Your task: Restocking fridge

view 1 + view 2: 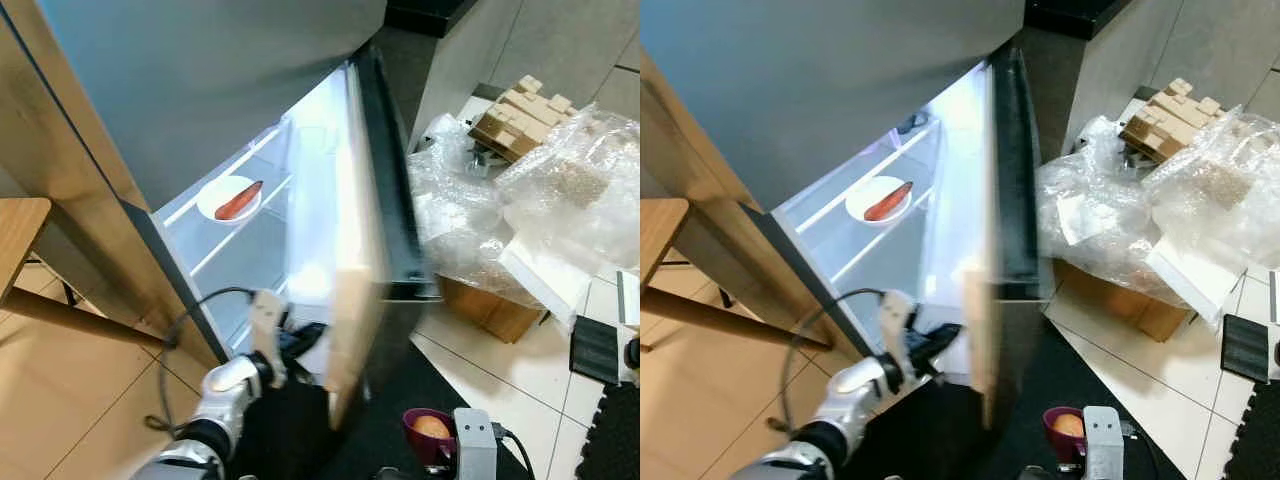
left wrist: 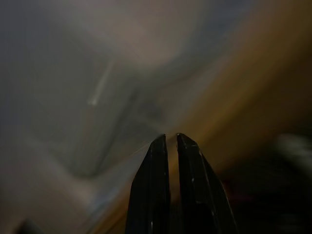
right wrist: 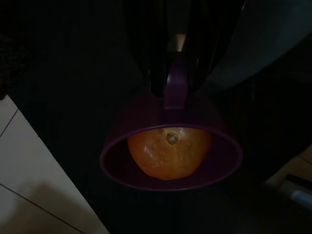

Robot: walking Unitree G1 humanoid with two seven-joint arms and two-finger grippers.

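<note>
Now: right gripper (image 3: pixel 175 73) clamps one purple cup (image 3: pixel 170 146) holding one orange (image 3: pixel 169 152); left gripper (image 2: pixel 171 139) fingers together.

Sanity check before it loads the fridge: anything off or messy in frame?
Two things. The fridge door stands only partly open, leaving a narrow gap. To the right, crumpled plastic wrap and a cardboard box clutter the floor. The orange sits squarely in the purple cup in the right gripper; nothing spilled.
</note>
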